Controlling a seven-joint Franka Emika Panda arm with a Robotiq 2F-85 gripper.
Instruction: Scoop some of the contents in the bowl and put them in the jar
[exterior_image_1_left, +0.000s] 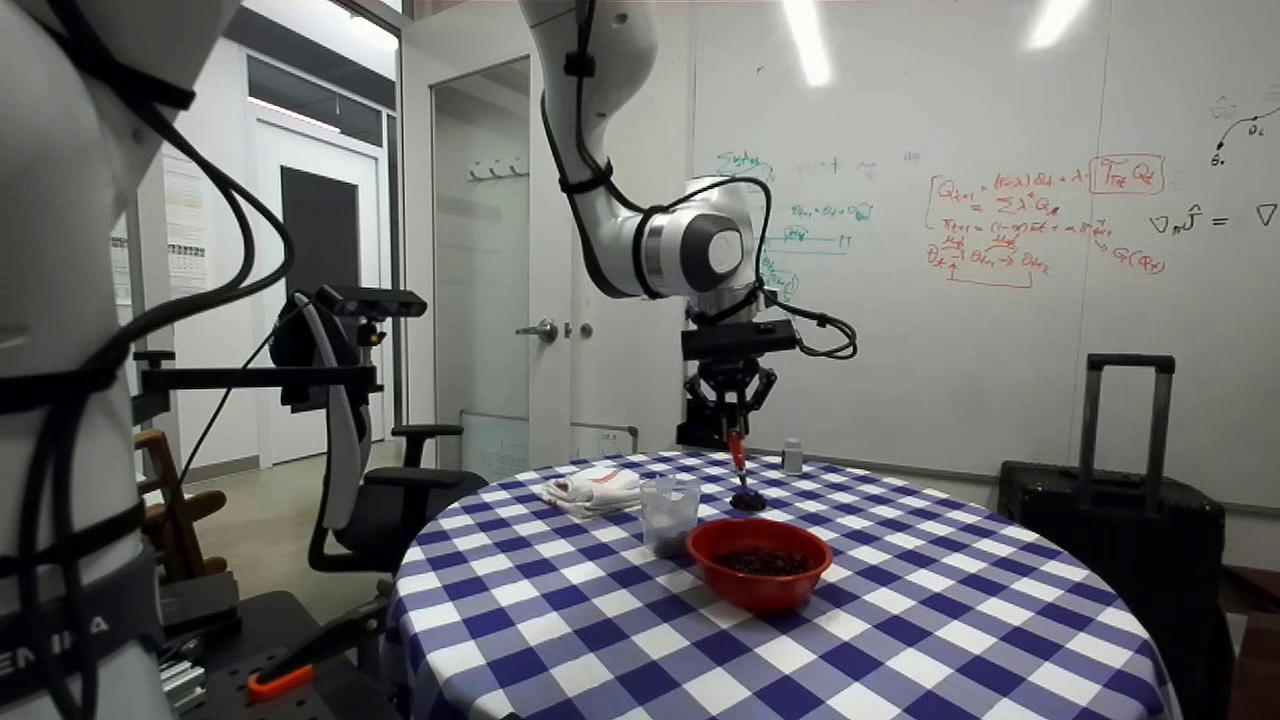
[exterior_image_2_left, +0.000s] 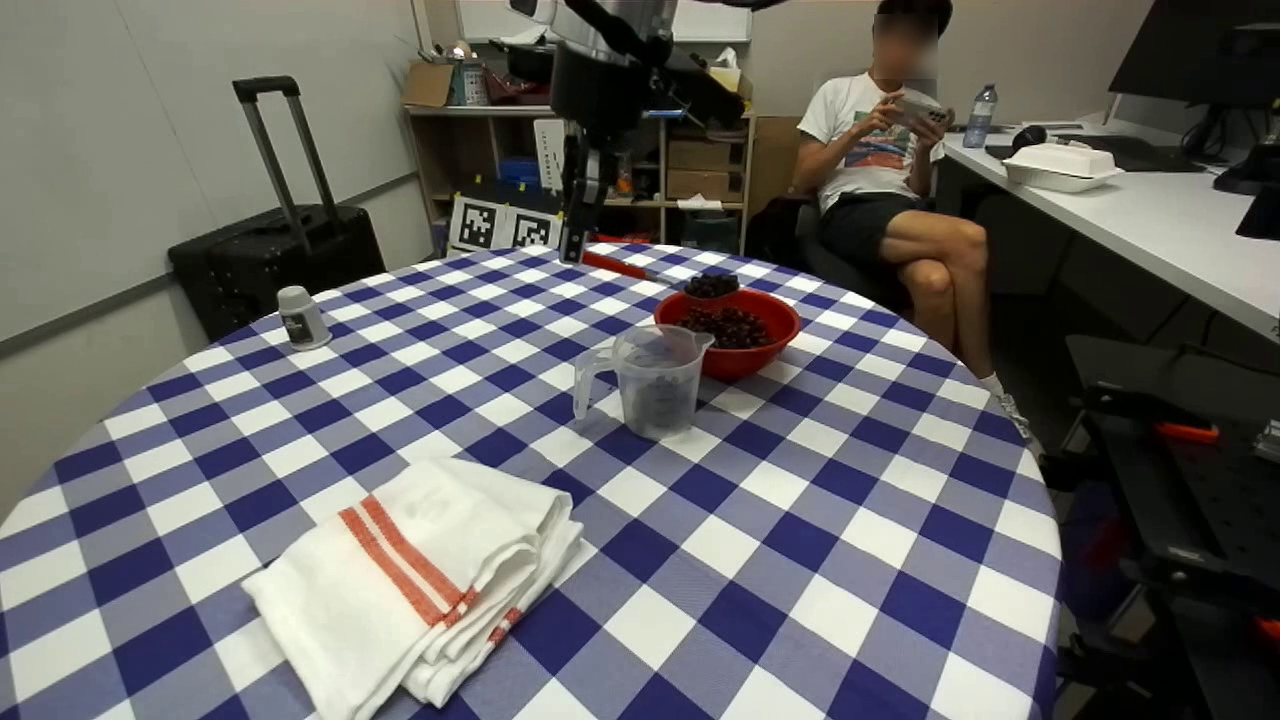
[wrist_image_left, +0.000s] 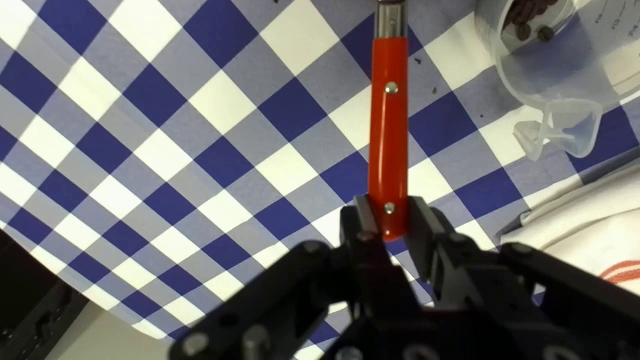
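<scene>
Your gripper (wrist_image_left: 389, 215), nearly closed, grips the red-handled spoon (wrist_image_left: 388, 135); it's heaped with dark bits (exterior_image_2_left: 711, 287), near the red bowl (exterior_image_2_left: 745, 362). Clear jug (exterior_image_2_left: 657, 395) beside bowl holds some too.

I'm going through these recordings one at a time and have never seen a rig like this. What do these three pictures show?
The machine is a white jointed robot arm ending in a black gripper. Two pictures are taken from outside it, from different places; the third is taken from its wrist, looking down past the gripper. On the blue-and-white checked tablecloth are a red bowl of small dark pieces, a clear measuring jug, a folded white towel and a small pale container. The wrist view shows some dark pieces inside the jug too, which is probably the task's jar. The gripper is closed on a red-handled scoop, which carries a heap of dark pieces.
</scene>
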